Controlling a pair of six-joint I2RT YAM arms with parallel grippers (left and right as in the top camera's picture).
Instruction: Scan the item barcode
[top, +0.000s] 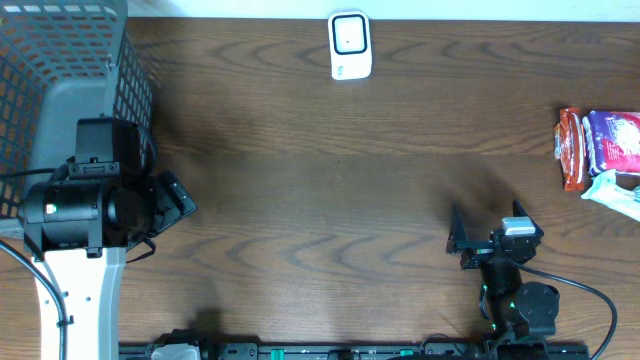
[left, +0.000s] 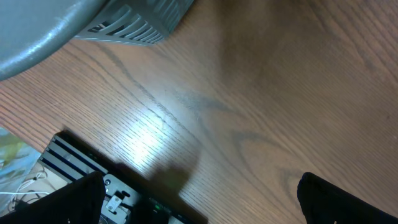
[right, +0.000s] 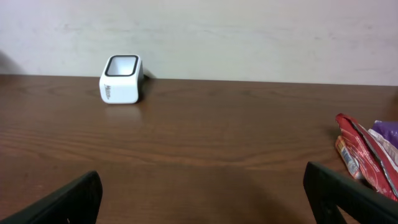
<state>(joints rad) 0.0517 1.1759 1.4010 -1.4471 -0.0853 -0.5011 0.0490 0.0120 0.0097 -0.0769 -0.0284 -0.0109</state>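
Note:
A white barcode scanner (top: 350, 45) stands at the table's far edge, its window facing up; the right wrist view shows the scanner (right: 121, 79) against the wall. Snack packets lie at the right edge: a red one (top: 572, 148) (right: 360, 152), a purple one (top: 615, 140) and a white-and-teal one (top: 615, 192). My right gripper (top: 487, 228) (right: 202, 199) hovers near the front right, open and empty, well left of the packets. Beside the basket on the left, my left gripper (top: 178, 198) (left: 202, 205) is open over bare wood, holding nothing.
A grey mesh basket (top: 60, 60) (left: 130, 22) fills the far left corner, partly under my left arm. A black rail (top: 350, 352) (left: 81, 162) runs along the table's front edge. Bare dark wood lies between the scanner and both grippers.

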